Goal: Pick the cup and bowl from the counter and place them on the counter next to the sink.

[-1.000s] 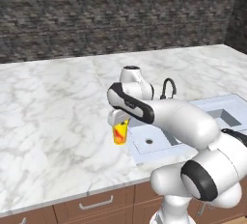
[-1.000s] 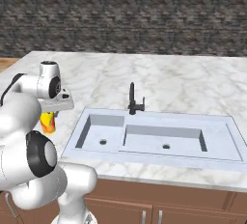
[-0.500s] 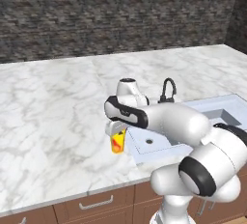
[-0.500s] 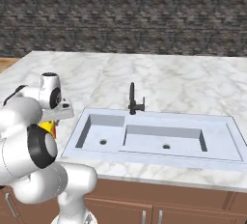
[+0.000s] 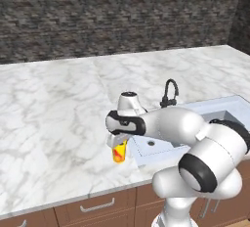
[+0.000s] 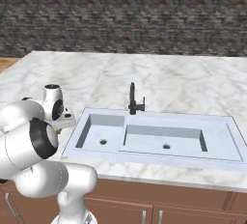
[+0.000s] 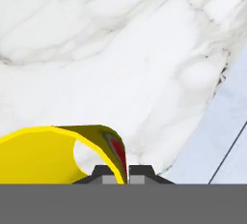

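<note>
My gripper [image 7: 121, 174] pinches the cup [image 5: 118, 152] rim, sink [image 5: 215, 116] beside; I should lower straight, let go only once seated.

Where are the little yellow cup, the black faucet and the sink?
cup [image 5: 118, 153], left base view, its yellow side.
faucet [image 6: 134, 101], right base view, its upright stem.
sink [image 6: 159, 120], right base view, its back rim.
</note>
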You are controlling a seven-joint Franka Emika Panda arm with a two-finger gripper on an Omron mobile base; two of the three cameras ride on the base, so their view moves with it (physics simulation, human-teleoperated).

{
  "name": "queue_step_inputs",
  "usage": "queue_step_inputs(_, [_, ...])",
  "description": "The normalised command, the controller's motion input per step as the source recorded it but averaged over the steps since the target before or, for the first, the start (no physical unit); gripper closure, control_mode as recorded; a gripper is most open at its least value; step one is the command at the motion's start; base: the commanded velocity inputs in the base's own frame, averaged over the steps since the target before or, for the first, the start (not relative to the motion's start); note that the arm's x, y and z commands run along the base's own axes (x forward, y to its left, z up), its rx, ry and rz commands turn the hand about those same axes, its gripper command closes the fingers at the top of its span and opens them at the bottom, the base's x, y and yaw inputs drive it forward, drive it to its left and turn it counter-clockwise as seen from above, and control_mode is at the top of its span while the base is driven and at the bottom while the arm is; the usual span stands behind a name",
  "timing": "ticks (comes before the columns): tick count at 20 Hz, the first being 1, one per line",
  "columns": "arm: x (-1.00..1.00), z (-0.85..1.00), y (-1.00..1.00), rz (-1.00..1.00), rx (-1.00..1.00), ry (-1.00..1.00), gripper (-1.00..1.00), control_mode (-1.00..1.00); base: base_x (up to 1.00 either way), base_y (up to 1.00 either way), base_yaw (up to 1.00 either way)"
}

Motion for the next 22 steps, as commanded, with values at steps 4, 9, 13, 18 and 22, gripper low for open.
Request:
queue_step_inputs(4, [-0.02,-0.42,0.0,0.0,0.0,0.0,1.0,-1.0,0.0,0.0,0.0])
queue_step_inputs(9, [-0.1,-0.31,0.0,0.0,0.0,0.0,1.0,-1.0,0.0,0.0,0.0])
queue_step_inputs(13, [0.0,0.0,0.03,0.0,0.0,0.0,-1.0,-1.0,0.0,0.0,0.0])
queue_step_inputs(18, [-0.03,0.0,0.0,0.0,0.0,0.0,-1.0,-1.0,0.0,0.0,0.0])
queue_step_inputs(22, [-0.01,0.15,0.0,0.0,0.0,0.0,-1.0,-1.0,0.0,0.0,0.0])
